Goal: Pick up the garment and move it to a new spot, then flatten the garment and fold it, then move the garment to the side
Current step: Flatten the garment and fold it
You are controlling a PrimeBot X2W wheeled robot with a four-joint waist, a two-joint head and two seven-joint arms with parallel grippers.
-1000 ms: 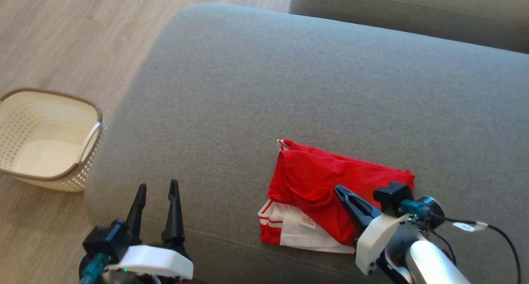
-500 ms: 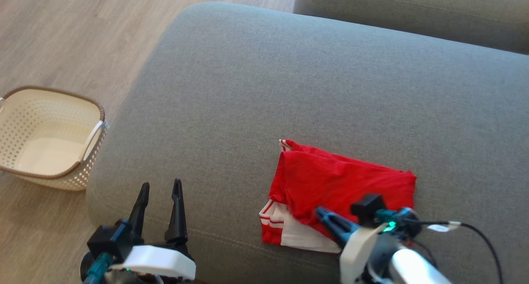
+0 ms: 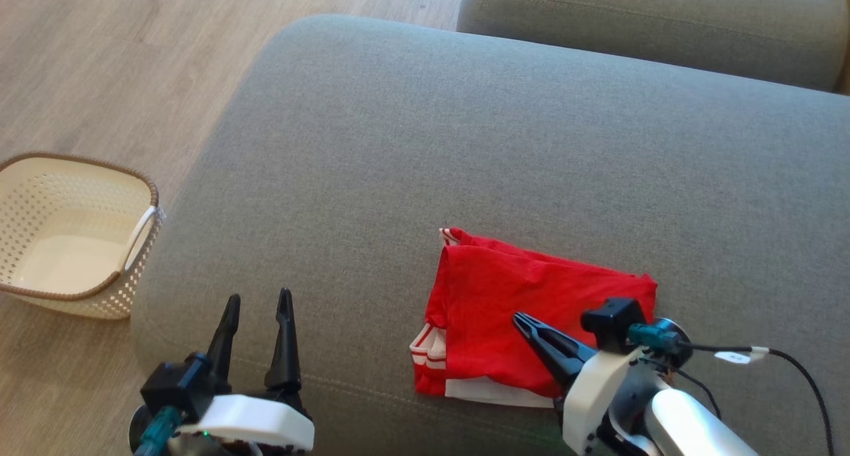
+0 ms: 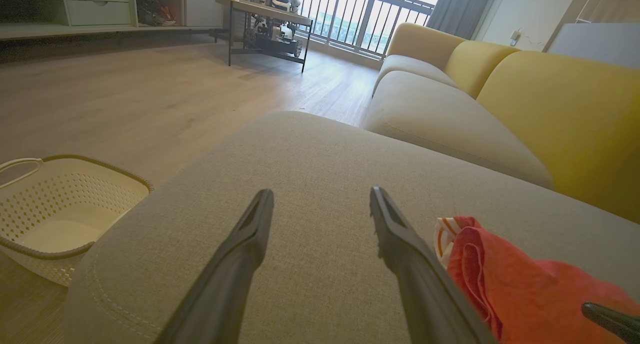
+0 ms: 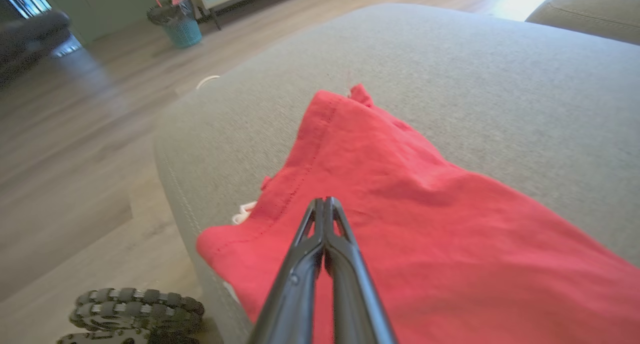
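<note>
The soft red garment (image 3: 531, 303) lay folded in a rumpled rectangle near the woven grey cushion's (image 3: 465, 144) front edge, the right gripper's (image 3: 519, 318) tapered fingers pressed together above it, the left gripper (image 3: 259, 295) spread wide.

The head camera looks steeply down from above the near edge of the grey cushion (image 3: 505, 144), taking in most of its top, the red garment (image 3: 524, 297) at lower right and the basket (image 3: 80, 158) on the floor (image 3: 99, 44) at far left; the left wrist camera sits low and close over the same cushion, facing along its top toward a yellow sofa (image 4: 550, 98) and a balcony railing (image 4: 360, 23), and shares the basket and the garment's corner with the head view; the right wrist camera hangs very near the garment, looking across it toward the cushion's edge and the floor beyond.
</note>
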